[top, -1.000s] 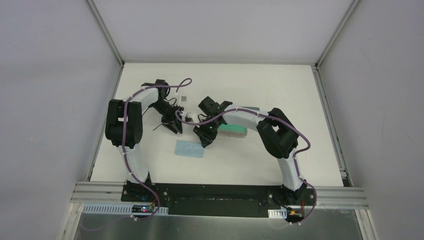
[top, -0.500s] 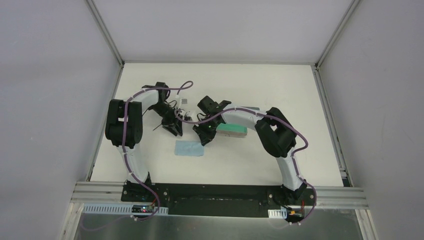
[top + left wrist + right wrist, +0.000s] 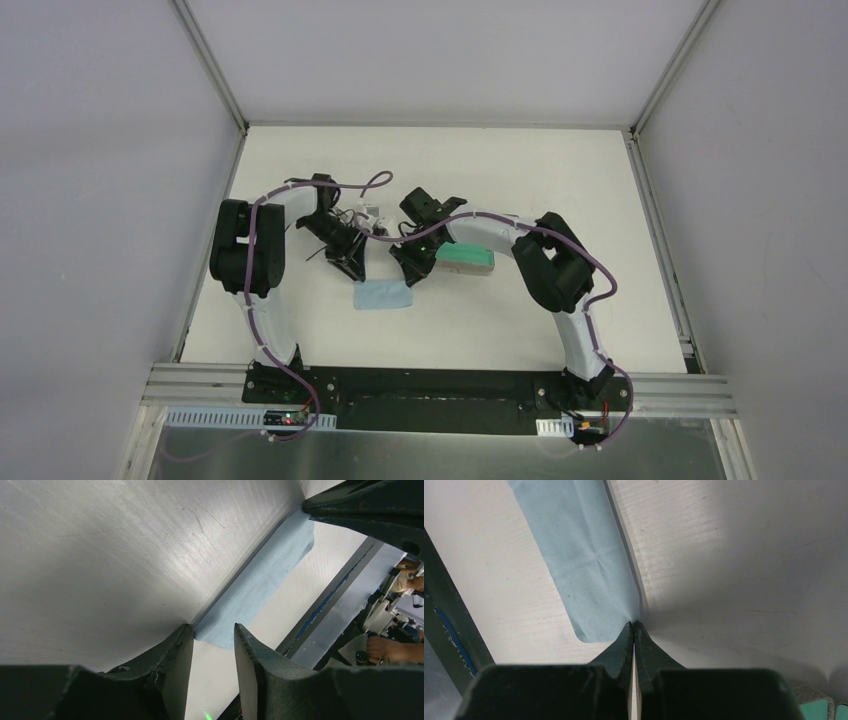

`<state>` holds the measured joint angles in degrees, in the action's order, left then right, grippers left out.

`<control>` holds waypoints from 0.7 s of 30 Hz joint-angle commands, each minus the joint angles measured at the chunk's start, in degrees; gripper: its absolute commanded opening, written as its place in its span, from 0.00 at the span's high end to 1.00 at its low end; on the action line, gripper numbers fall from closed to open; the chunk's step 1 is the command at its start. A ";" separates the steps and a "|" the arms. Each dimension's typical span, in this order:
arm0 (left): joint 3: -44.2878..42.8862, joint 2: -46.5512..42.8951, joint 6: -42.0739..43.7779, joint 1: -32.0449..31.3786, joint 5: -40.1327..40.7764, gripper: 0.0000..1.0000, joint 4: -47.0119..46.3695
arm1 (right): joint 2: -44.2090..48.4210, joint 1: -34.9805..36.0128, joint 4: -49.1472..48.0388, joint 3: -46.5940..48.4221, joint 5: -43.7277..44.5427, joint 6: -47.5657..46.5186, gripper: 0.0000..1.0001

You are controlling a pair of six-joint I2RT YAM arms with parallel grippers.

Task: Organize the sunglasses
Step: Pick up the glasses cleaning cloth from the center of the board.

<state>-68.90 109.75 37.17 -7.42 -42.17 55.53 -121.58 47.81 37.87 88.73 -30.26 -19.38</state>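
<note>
Right arm (image 3: 480,231) bends leftward, right gripper (image 3: 634,625) pinching blue cloth (image 3: 584,555).

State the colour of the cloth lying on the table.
Light blue cloth; the right wrist view shows it best.

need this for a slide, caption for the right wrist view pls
Right gripper, fingertips shut, pinching a corner of the light blue oblong cloth on the white table.

Desk: Where are your sunglasses (image 3: 316,257)?
Floor: Mostly hidden beneath your left gripper (image 3: 350,267); one thin sliver shows. Your right arm (image 3: 490,232) covers part of the case (image 3: 470,262), and the right wrist view's edge cuts your cloth (image 3: 584,555).
</note>
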 commanded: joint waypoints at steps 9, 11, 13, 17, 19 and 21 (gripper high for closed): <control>2.18 -1.39 6.87 0.13 -1.20 0.81 -1.35 | 0.31 -0.24 -1.55 0.74 0.95 -0.05 1.00; 1.91 -1.27 6.58 0.13 -1.75 0.89 -1.30 | 0.51 -0.22 -1.57 0.87 0.89 0.03 1.00; 1.47 -1.11 6.10 0.13 -2.17 0.98 -1.30 | 0.65 -0.31 -1.43 1.27 0.67 0.20 1.00; -0.42 -1.78 4.66 0.13 -2.74 1.00 -0.69 | 2.21 -0.38 -0.29 2.66 0.38 -0.31 1.00; -1.42 -2.62 4.14 0.13 -4.00 1.00 0.20 | 3.83 -0.71 0.37 3.02 0.05 -0.41 1.00; -2.37 -3.80 3.37 0.08 -5.93 1.00 1.15 | 5.85 -1.03 0.82 2.56 -0.39 -0.45 1.00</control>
<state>-68.01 109.73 41.04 -7.42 -43.77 55.68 -121.56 47.59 38.15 89.06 -30.24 -19.40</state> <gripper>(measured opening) 0.008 0.006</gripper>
